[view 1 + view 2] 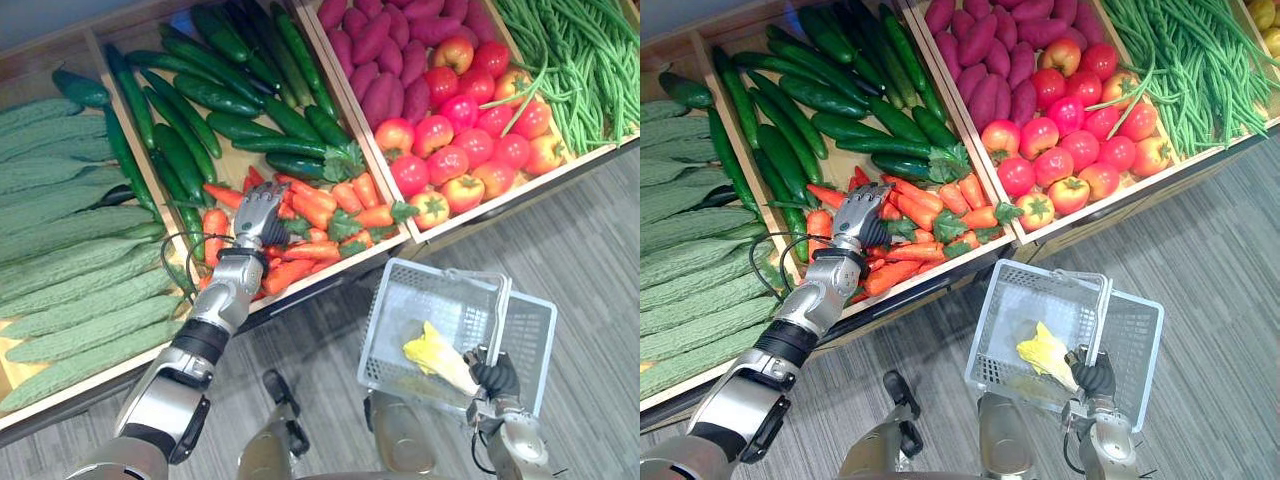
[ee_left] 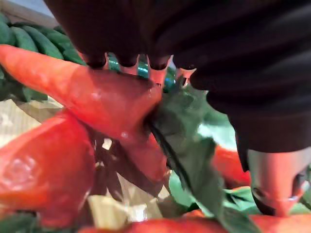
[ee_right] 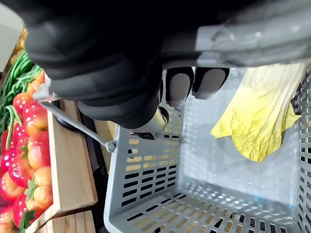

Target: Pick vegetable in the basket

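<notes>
The left hand [image 1: 258,215] is lowered onto the pile of carrots [image 1: 320,215] in a wooden display bin, between cucumbers [image 1: 190,110] and tomatoes [image 1: 460,140]; whether it grips a carrot cannot be told. The right hand [image 1: 495,378] has its fingers clenched round the handle [image 3: 73,124] of a grey basket [image 1: 420,300], held above the floor just in front of the bin. A yellow leafy vegetable [image 1: 440,358] lies inside the basket.

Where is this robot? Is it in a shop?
Probably a grocery shop's vegetable section, or a pretend one. Wooden bins hold sorted piles of carrots, tomatoes and cucumbers, and the right hand carries a grey shopping basket.
</notes>
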You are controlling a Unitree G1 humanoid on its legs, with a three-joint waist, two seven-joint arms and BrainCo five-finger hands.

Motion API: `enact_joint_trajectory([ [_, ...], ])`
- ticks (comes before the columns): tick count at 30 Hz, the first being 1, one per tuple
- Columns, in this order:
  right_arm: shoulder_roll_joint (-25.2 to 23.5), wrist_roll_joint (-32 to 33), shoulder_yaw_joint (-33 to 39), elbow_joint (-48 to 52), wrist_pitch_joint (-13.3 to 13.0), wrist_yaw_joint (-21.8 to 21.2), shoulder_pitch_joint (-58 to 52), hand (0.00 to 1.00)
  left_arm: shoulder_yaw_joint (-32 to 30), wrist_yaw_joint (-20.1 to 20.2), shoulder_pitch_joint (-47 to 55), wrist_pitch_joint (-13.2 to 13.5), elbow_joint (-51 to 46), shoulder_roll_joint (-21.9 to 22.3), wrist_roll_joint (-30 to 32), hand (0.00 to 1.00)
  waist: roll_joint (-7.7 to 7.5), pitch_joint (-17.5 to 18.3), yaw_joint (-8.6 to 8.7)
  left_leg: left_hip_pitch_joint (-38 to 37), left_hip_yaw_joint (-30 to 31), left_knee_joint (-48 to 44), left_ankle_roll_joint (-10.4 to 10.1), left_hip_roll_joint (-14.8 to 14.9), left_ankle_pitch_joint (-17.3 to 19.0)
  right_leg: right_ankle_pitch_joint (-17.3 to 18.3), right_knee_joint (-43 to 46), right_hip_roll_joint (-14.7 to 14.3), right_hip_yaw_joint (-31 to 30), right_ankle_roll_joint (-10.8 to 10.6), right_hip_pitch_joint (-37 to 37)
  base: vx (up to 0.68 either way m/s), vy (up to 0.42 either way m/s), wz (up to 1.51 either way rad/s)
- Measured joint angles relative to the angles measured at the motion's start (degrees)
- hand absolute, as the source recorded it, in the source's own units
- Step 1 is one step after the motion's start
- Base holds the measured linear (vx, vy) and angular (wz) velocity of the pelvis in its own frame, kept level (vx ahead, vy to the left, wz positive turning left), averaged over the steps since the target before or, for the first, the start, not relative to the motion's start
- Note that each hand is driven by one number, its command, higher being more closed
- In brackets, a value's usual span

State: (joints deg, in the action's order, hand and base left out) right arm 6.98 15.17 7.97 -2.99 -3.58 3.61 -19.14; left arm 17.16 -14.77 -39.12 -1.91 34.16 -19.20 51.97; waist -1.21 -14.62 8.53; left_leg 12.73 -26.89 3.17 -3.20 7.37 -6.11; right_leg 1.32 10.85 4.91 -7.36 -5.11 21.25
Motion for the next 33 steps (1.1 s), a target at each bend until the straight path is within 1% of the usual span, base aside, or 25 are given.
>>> enact_joint_trajectory([
  [5, 0.18, 0.02, 0.00, 0.00, -0.02, -0.01, -0.07, 1.00, -0.08, -0.15, -0.59, -0.07, 0.57, 0.00, -0.03, 1.00, 0.27, -0.16, 0.00, -0.46, 0.03, 0.06, 0.00, -0.01, -0.01, -0.09, -0.24, 0.05, 0.14, -0.02, -0.65, 0.02, -0.003, 0.01],
  [10, 0.18, 0.06, 0.26, 0.00, -0.19, 0.02, -0.41, 1.00, -0.19, 1.15, -0.24, -0.09, 1.81, -0.02, -0.32, 1.00, 1.12, -0.98, 0.02, -1.34, 0.19, 0.06, -0.01, -0.01, -0.01, -0.08, -0.91, 0.11, 0.46, -0.03, -1.91, 0.06, -0.008, 0.01],
  [18, 0.15, 0.07, 0.40, 0.00, -0.24, 0.00, -0.62, 1.00, -1.35, 0.96, 1.15, -0.26, 1.50, -0.12, -1.38, 1.00, 1.66, -1.36, 0.08, -2.40, 0.26, 0.08, -0.02, -0.06, -0.01, -0.07, -0.92, 0.15, 0.59, -0.04, -3.02, 0.03, -0.005, 0.00],
  [22, 0.14, 0.12, 0.50, 0.00, -0.65, 0.03, -0.79, 1.00, -2.89, -0.73, 2.28, -1.34, -3.38, -1.31, -2.38, 1.00, 2.29, -1.72, 0.02, -2.85, 0.41, 0.78, -0.02, -0.23, -0.04, -0.06, -0.84, 0.16, 0.78, -0.04, -3.20, 0.00, -0.001, 0.01],
  [24, 0.12, 0.37, 0.48, -0.01, -0.65, 0.03, -0.88, 1.00, -5.11, -2.11, 3.23, -1.97, -6.77, -2.09, -2.54, 1.00, 2.31, -1.72, 0.02, -3.12, 0.39, 0.78, 0.00, -0.33, -0.05, -0.06, -0.76, 0.16, 0.75, -0.04, -3.25, 0.02, -0.008, -0.04],
  [28, -0.03, 0.58, 0.46, -0.18, -0.65, 0.03, -1.18, 1.00, -6.75, -4.30, 4.48, -2.80, -12.07, -2.54, -2.94, 1.00, 2.32, -1.71, 0.04, -3.82, 0.72, 0.72, 0.03, -0.44, -0.08, -0.06, -0.93, 0.21, 0.93, -0.05, -4.18, 0.05, -0.007, 0.02],
  [30, -0.05, 0.59, 0.51, -0.34, -0.65, 0.08, -1.22, 1.00, -7.19, -5.46, 4.64, -2.89, -15.53, -2.58, -3.08, 1.00, 2.32, -1.71, 0.03, -4.06, 1.03, 0.72, 0.04, -0.51, -0.08, -0.04, -1.02, 0.19, 1.05, -0.06, -4.64, 0.06, -0.004, 0.07],
  [33, -0.13, 0.54, 0.53, -1.66, -0.67, 0.08, -0.91, 1.00, -9.11, -7.31, 7.88, -2.96, -24.05, -2.26, -4.31, 1.00, 2.46, -1.62, 0.22, -5.17, 1.50, 0.82, 0.05, -1.08, -0.08, 0.04, -1.45, 0.10, 1.22, -0.14, -5.98, 0.04, 0.000, 0.04],
])
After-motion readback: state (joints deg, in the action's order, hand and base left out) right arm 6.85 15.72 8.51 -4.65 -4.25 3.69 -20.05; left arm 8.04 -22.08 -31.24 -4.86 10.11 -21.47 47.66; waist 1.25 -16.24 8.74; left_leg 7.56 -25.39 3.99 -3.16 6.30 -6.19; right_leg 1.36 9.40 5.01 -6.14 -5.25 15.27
